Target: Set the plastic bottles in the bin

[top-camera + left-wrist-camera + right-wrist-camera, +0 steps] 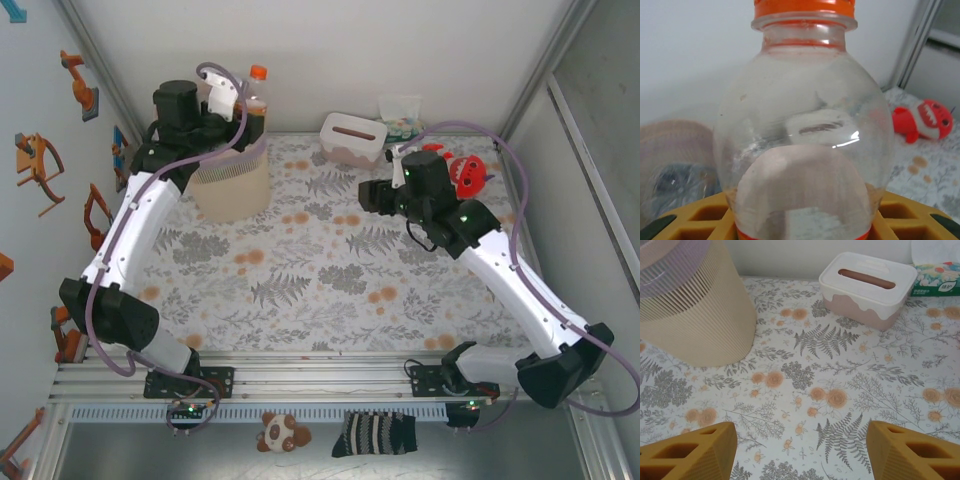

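**Bottle over the bin**

My left pincer [802, 222] is opening around a clear, orange-capped bottle [254, 105], upright above the rim of the bin [235, 195] at the table's far left. My right pincer [800, 450] hangs part open and empty over the floral mat [805, 390].

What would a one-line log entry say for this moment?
left end effector: opening around orange-capped bottle, above bin | right end effector: open, empty, above table | bottle not yet dropped
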